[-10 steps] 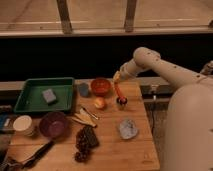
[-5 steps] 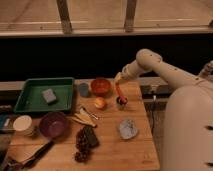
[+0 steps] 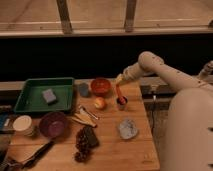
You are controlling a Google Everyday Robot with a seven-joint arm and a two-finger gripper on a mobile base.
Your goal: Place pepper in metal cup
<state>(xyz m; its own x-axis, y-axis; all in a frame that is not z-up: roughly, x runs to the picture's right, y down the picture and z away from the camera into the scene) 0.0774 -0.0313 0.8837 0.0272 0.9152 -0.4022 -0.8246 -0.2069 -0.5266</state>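
The red-orange pepper [image 3: 119,92] hangs upright just above the small metal cup [image 3: 121,103], its lower end at or inside the cup's rim. The cup stands on the wooden table [image 3: 110,150] to the right of the apple. My gripper [image 3: 120,81] is right above the pepper, at the pepper's top end, reaching in from the right. The white arm [image 3: 165,72] comes in from the right.
An orange-red bowl [image 3: 100,86] and a grey-blue block [image 3: 83,89] stand at the back. An apple [image 3: 100,103], a purple bowl [image 3: 53,123], a grape bunch [image 3: 81,142], a crumpled wrapper [image 3: 128,128] and a green tray [image 3: 44,95] with a sponge are also on the table.
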